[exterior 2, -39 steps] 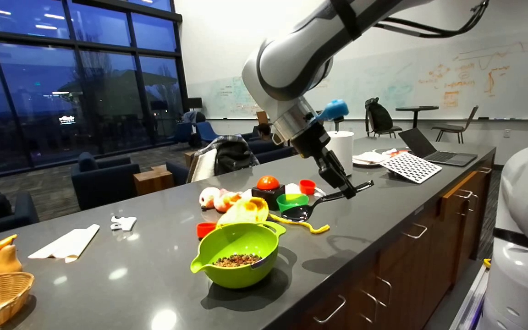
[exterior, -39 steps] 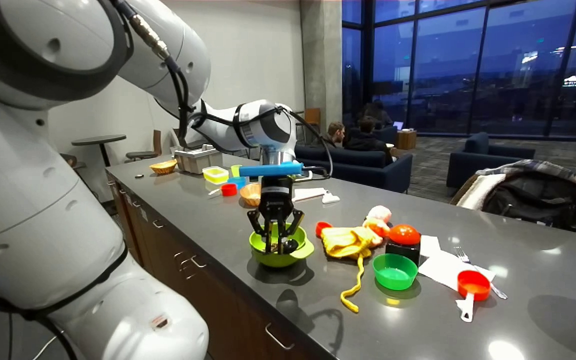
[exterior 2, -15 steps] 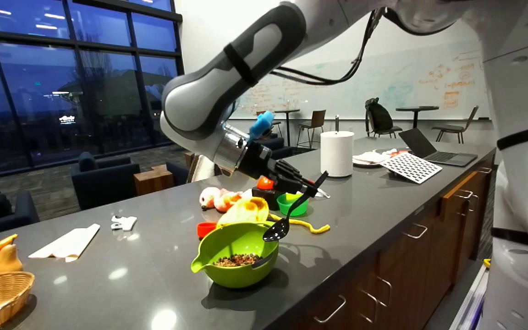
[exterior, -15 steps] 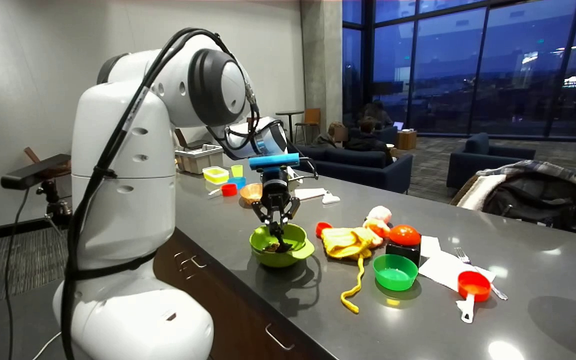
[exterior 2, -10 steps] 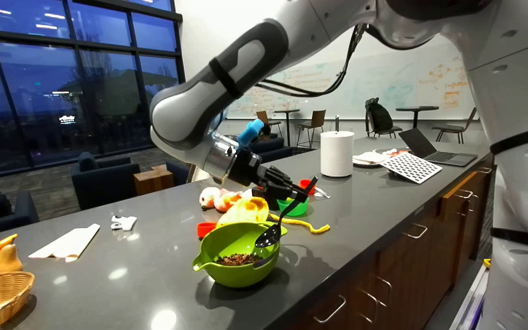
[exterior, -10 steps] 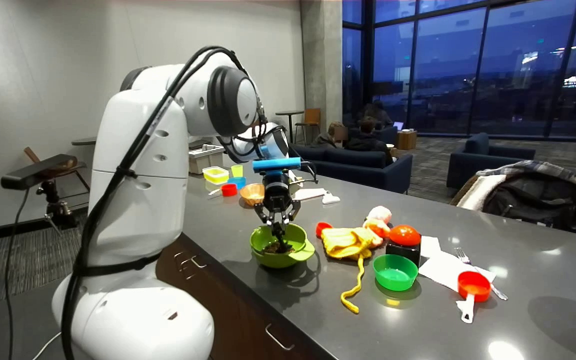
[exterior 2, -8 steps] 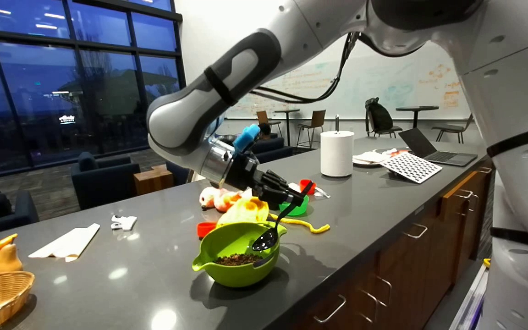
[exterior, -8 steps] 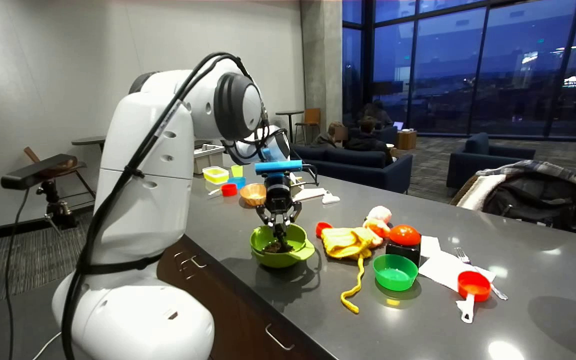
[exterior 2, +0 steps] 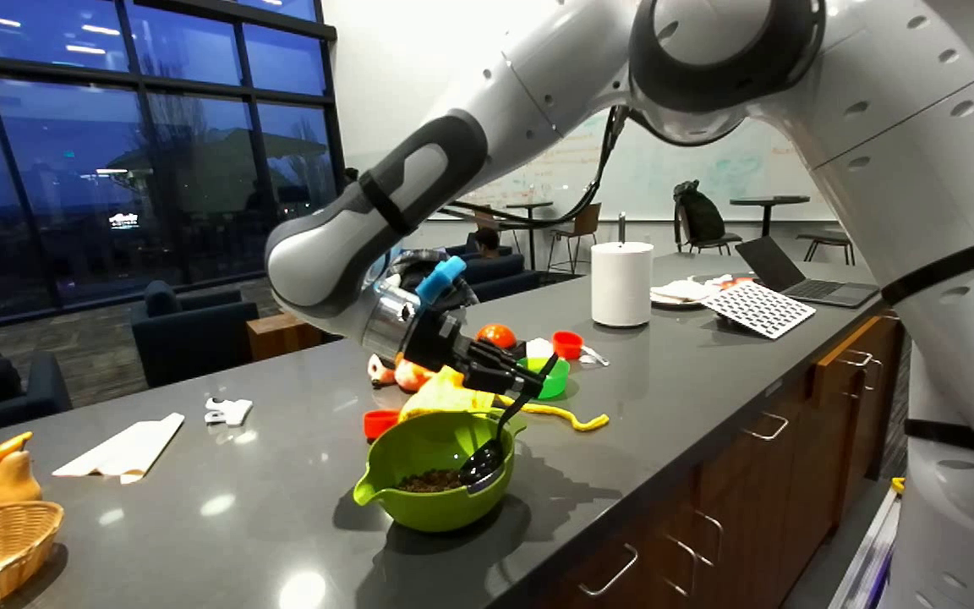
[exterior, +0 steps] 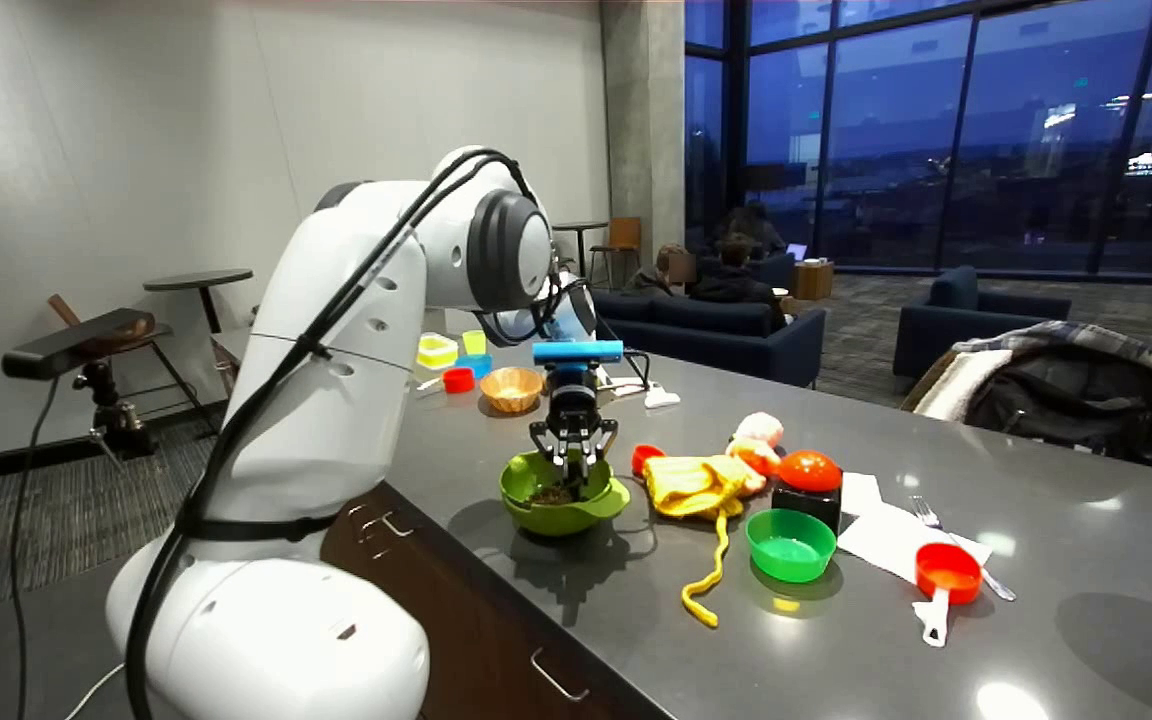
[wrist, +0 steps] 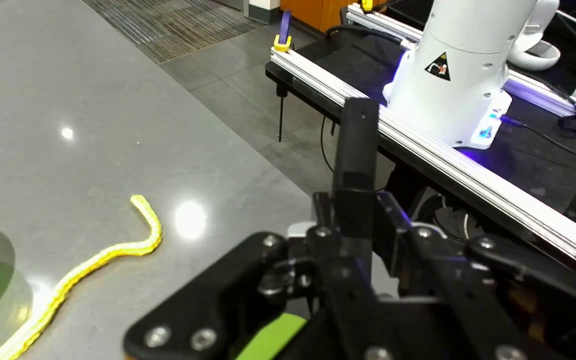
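My gripper (exterior 2: 529,385) is shut on the handle of a black spoon (exterior 2: 483,461) above the near rim of a lime-green bowl (exterior 2: 445,509). The spoon slants down, with its scoop inside the bowl near the wall by the bowl's handle. Dark brown grains (exterior 2: 432,481) lie in the bottom of the bowl. Whether the scoop touches them I cannot tell. In an exterior view the gripper (exterior: 576,462) is over the bowl (exterior: 548,520). In the wrist view the spoon handle (wrist: 357,160) stands up between the fingers (wrist: 353,215); the scoop is hidden there.
Beside the bowl lie a yellow cloth toy (exterior: 691,485) with a cord, a red cup (exterior: 646,456), a green cup (exterior: 791,547) and a red ball-like thing (exterior: 809,470) on a black box. A wicker basket (exterior 2: 1,541) and a paper towel roll (exterior 2: 621,283) stand farther off.
The gripper has carried the spoon from over the counter to the green bowl and lowered it. The spoon has tipped steeper, and its scoop has gone inside the bowl. The bowl has barely moved.
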Motion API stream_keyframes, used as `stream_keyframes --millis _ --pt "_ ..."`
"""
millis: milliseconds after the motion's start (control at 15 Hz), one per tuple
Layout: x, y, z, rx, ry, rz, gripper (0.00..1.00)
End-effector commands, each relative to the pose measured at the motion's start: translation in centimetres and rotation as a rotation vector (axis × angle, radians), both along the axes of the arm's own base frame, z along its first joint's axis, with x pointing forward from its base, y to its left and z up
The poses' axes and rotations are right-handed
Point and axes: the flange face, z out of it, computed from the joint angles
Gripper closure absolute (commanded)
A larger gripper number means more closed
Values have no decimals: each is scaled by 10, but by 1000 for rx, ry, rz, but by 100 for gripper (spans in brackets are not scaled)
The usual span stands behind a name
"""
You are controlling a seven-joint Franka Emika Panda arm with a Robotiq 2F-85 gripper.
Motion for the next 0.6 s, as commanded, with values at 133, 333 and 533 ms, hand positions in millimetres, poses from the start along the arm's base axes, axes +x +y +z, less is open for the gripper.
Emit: stream_keyframes --millis 133,333,533 --pt "25 -2 -6 -1 47 10 94" --pt "34 0 -12 -1 69 7 94" --pt "44 3 -17 -2 91 -1 94"
